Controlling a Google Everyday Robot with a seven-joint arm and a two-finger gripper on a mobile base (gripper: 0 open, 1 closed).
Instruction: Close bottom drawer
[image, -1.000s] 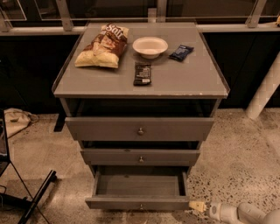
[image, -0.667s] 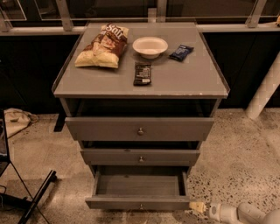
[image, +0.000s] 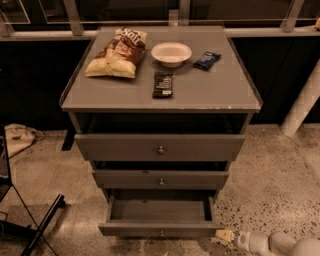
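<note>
The grey cabinet has three drawers. The bottom drawer (image: 161, 230) is pulled well out, its inside empty, with a small round knob on its narrow front near the picture's lower edge. The middle drawer (image: 161, 179) and the top drawer (image: 160, 147) also stand partly out. My gripper (image: 226, 235) is at the lower right, low near the floor, its tip just beside the right end of the bottom drawer's front. The white arm runs off toward the lower right corner.
On the cabinet top (image: 220, 90) lie a chip bag (image: 118, 53), a white bowl (image: 171, 53), a dark bar (image: 162, 84) and a blue packet (image: 206, 60). A black stand leg (image: 42, 224) crosses the floor at left. A white post (image: 302, 105) rises at right.
</note>
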